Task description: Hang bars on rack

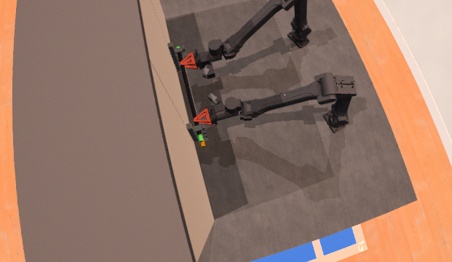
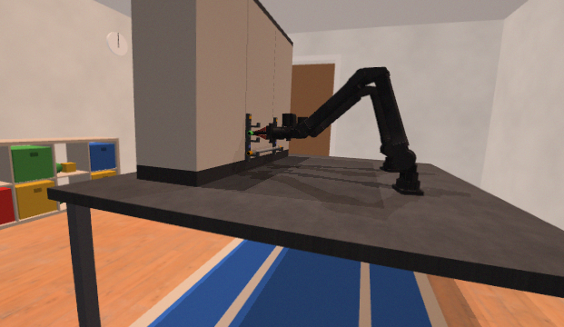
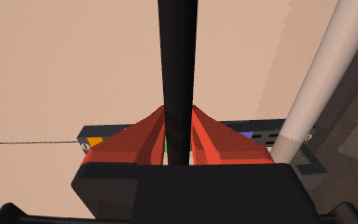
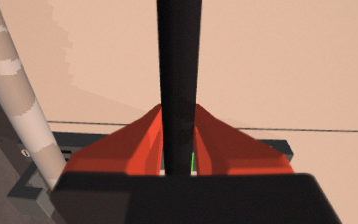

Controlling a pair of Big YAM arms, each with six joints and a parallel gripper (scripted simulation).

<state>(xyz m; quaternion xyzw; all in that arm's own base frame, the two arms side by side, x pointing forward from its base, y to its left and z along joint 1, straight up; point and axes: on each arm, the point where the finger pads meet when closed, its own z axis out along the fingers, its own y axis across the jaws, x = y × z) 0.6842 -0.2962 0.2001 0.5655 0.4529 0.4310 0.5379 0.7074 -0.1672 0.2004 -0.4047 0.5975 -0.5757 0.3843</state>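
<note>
A black bar with green ends (image 1: pixel 189 91) (image 2: pixel 250 133) (image 3: pixel 178 55) (image 4: pixel 179 55) is level along the rack (image 1: pixel 191 132) (image 3: pixel 275 124) (image 4: pixel 280 146), in front of the green labels and a little above the middle arms. My left gripper (image 1: pixel 195 119) (image 3: pixel 178 111) is shut on it near the left upright. My right gripper (image 1: pixel 180 63) (image 4: pixel 178 112) is shut on it near the right upright. A pale bar with orange ends (image 2: pixel 268 150) (image 3: pixel 325 65) (image 4: pixel 20 105) lies on the lowest pair, under the blue label (image 2: pixel 249 146) (image 3: pixel 246 135). The orange label (image 2: pixel 250 117) (image 3: pixel 95 141) is topmost.
The beige wall (image 1: pixel 175 109) (image 2: pixel 220 91) rises directly behind the rack. The dark table top (image 1: pixel 284 145) (image 2: pixel 309 204) extends below both arms. The top rack arms stand just above the black bar, and the pale bar lies below it.
</note>
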